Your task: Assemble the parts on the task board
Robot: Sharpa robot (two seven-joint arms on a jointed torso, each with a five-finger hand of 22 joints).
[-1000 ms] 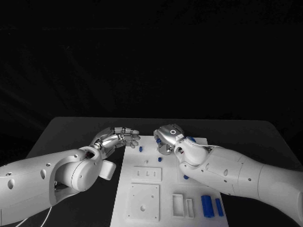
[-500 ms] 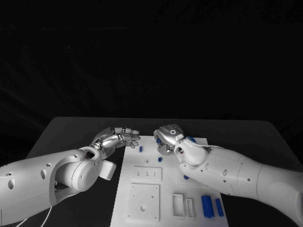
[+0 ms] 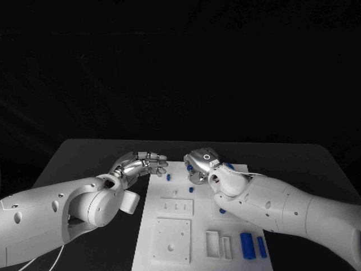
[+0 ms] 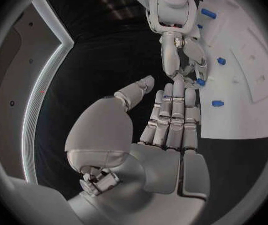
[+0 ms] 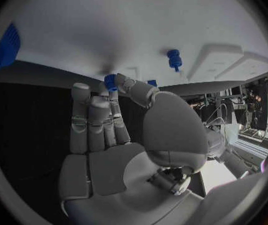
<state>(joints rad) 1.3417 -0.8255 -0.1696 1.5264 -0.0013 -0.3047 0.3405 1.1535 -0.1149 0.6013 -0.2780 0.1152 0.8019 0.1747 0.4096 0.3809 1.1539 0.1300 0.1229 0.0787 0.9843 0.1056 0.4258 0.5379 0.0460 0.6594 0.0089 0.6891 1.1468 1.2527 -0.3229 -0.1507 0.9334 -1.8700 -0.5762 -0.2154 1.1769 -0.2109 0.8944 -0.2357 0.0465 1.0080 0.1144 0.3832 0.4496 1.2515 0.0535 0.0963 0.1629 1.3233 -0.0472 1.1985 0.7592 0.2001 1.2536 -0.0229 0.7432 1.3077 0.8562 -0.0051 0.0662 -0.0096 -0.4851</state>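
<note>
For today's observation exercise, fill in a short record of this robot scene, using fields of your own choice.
Surface: black table
Task board: white task board, lying flat mid-table
Left hand: left hand at the board's far left edge, fingers together, holding nothing
Right hand: right hand over the board's far end, pinching a small blue part at its fingertips
Loose parts: two long blue pieces at the near right corner
</note>
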